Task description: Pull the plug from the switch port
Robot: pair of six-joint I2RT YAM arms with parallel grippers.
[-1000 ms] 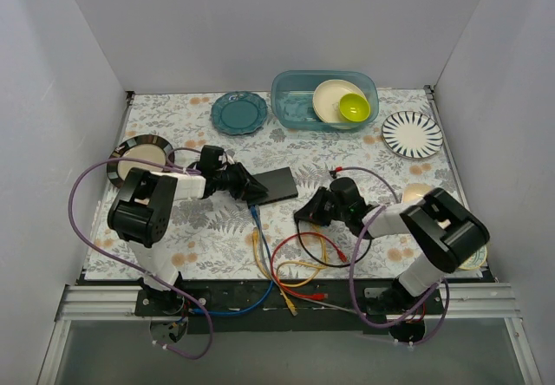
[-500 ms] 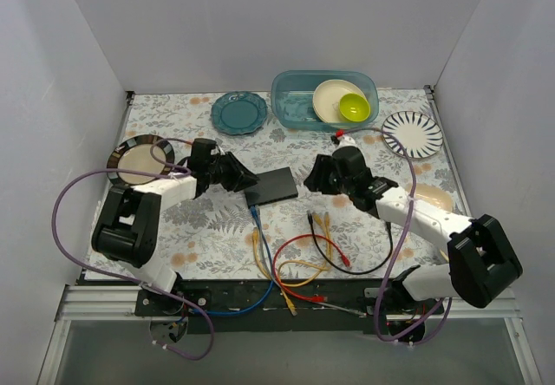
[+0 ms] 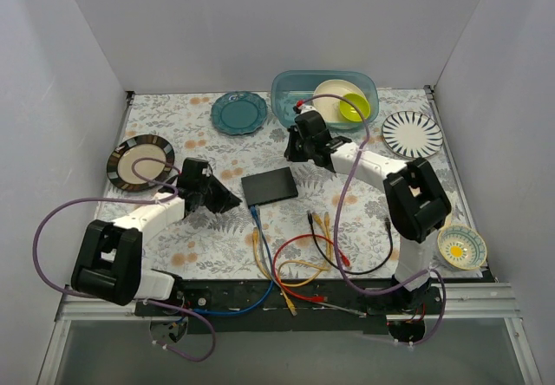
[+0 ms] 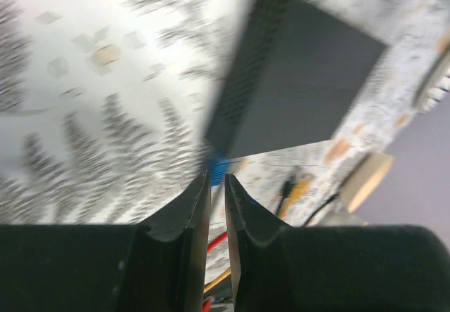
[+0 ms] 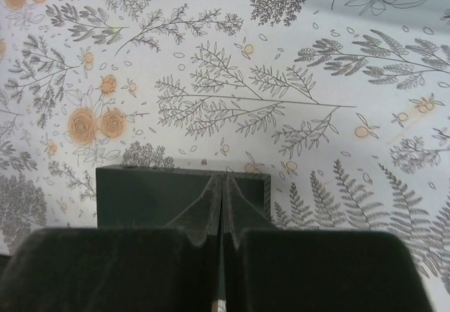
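The flat black switch box [image 3: 269, 185] lies mid-table. A blue plug [image 3: 254, 212] sits in a port on its near long edge, with its blue cable running toward me. My left gripper [image 3: 232, 203] is shut and empty, low on the cloth just left of the box. In the left wrist view its fingertips [image 4: 218, 178] point at the blurred blue plug [image 4: 221, 166] under the box [image 4: 302, 87]. My right gripper [image 3: 290, 151] is shut and empty, just beyond the box's far edge. In the right wrist view [image 5: 222, 185] it hangs over the box [image 5: 140, 196].
Loose red, yellow and black cables [image 3: 303, 255] lie coiled near the front edge. A teal plate [image 3: 239, 113], a blue tub [image 3: 290, 107] with dishes, a striped plate [image 3: 412, 133], a dark-rimmed plate [image 3: 140, 159] and a small bowl [image 3: 460, 246] ring the table.
My left gripper has drawn back from the box's left end toward the near left. My right arm has swung from the near right to the far side of the box.
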